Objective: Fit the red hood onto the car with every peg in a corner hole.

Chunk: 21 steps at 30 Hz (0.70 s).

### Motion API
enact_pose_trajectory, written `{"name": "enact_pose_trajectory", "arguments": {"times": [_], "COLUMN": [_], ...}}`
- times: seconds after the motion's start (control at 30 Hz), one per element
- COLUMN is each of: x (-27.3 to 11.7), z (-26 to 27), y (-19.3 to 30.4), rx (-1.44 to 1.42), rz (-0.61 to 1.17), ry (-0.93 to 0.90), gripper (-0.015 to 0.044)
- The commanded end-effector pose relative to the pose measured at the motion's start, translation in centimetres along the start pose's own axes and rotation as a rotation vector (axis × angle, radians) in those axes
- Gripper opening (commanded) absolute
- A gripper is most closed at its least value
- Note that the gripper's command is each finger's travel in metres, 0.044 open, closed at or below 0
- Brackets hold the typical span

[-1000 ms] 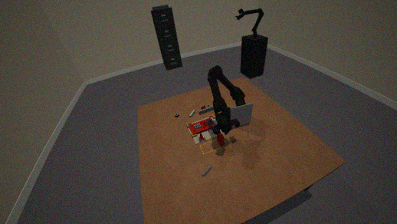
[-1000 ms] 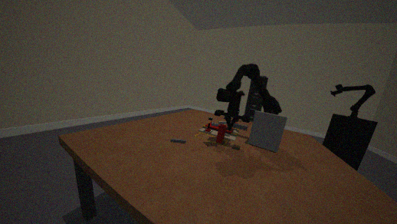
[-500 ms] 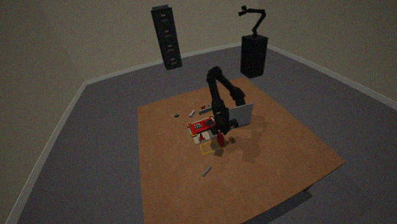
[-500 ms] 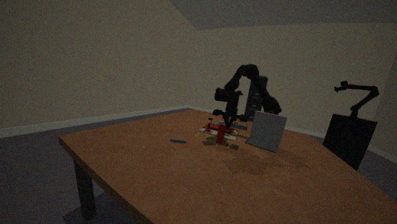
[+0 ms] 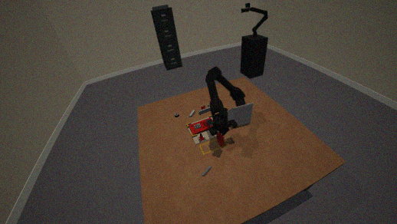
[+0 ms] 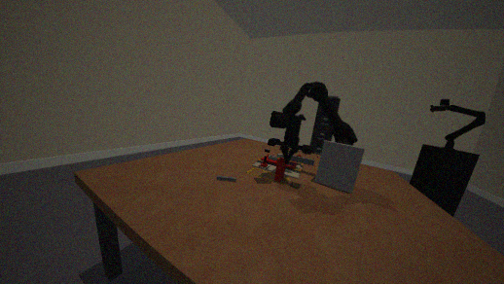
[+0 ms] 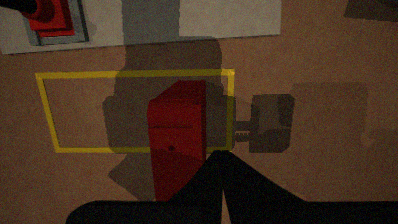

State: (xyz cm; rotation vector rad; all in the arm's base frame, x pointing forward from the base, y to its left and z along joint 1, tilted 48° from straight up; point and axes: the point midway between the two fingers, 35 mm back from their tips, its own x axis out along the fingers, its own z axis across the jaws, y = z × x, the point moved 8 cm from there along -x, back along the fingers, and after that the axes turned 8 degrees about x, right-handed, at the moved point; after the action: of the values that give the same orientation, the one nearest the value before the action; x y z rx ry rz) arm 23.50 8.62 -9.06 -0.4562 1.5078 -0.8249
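Hand [image 7: 220, 160] is holding nothing, its closed fingertips beside the red hood [image 7: 176, 137], which is standing on end at the yellow outline [image 7: 47, 107] on the bench [image 5: 268, 165], with the chassis [image 5: 201, 125] just beyond it.

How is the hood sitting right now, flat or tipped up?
Tipped up: the hood stands on end, taller than wide in the exterior view, and is not on the car.
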Motion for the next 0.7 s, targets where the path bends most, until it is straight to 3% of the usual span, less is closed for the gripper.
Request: {"name": "enact_pose_trajectory", "arguments": {"times": [0.0, 0.67], "x": [0.0, 0.0], "z": [0.3, 1.7], "y": [0.1, 0.3], "rx": [-0.006, -0.006], "rz": [-0.003, -0.004], "ry": [-0.003, -0.003], "gripper": [0.0, 0.0]}}
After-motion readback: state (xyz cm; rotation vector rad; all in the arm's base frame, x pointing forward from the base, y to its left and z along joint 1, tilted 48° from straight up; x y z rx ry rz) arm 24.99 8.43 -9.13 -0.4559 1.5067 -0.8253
